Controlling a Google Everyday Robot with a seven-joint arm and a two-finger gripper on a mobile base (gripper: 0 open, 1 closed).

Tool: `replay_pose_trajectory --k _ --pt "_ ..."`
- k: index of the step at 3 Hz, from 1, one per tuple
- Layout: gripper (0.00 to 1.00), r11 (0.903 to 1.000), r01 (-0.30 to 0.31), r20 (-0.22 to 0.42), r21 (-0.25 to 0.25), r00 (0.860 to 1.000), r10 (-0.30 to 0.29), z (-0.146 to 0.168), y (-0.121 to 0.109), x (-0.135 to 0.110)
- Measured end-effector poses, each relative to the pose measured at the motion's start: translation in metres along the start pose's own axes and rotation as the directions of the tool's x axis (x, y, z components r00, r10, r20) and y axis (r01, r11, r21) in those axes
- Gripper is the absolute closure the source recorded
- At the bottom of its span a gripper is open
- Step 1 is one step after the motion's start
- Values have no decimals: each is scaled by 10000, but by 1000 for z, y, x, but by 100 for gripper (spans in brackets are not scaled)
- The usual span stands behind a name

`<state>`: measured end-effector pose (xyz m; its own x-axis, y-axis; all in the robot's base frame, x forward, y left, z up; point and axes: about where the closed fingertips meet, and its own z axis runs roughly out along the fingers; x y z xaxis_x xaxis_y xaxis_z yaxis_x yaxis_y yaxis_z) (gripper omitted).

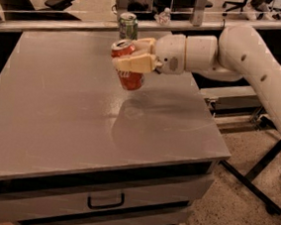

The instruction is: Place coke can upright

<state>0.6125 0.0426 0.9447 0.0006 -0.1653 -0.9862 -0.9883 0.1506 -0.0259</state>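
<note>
Gripper (pixel 129 54) is upper centre of frame, fingers (pixel 135 63) closed around the coke can (pixel 132 79). The can hangs slightly tilted, top toward upper left, apparently clear of the grey surface (pixel 70 117). Grasp looks done; straightening, setting down and letting go are left. A green can (pixel 128 25) stands just behind.

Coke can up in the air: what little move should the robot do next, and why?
Probably lower it straight down while levelling it: the coke can hangs slightly tilted above the grey table, gripped in the end effector, its bottom not yet touching. The green can stands farther back, clear of it.
</note>
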Motion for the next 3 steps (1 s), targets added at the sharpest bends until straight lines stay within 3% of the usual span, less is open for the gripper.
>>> replay_pose_trajectory --k 1,2,3 --pt "100 9972 -139 1345 738 9909 38 -20 17 -7" --pt "100 9939 -50 1822 1101 9831 -153 -36 22 -19" --pt "100 9955 -63 1759 946 9844 -105 -29 24 -23"
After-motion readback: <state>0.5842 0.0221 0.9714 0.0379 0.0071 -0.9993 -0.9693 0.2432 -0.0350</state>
